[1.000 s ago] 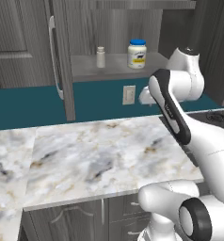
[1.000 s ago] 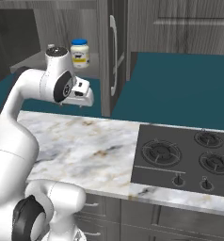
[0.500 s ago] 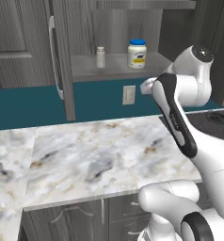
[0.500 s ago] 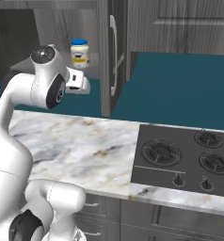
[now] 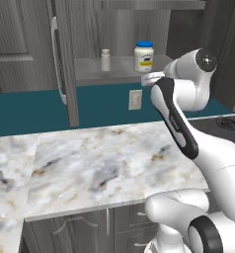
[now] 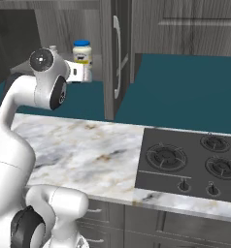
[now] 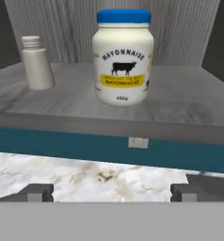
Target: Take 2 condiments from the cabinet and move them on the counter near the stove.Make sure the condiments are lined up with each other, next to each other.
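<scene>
Cream-white jar: the mayonnaise jar stands upright on the cabinet shelf, blue lid on, squat and rounded, with a cow mark on a yellow-banded label.
Pale grey shaker: the slim shaker bottle stands on the same shelf, apart from the jar, matt with a ribbed cap.
Cabinet: dark grey wood-grain cabinet, door swung open, long silver bar handle on it.
Pincer: the pincer faces the jar from in front of the shelf, its fingertips spread wide with nothing between them.
Desk: white marble desk with grey and tan veins, glossy and flat.
Stove: flat black stove with round burner rings, set into the desk.
Done: by my reading only the cabinet is open; neither condiment has left the shelf.
Left: both grasps, both carries to the desk beside the stove, and the side-by-side lining up.
</scene>
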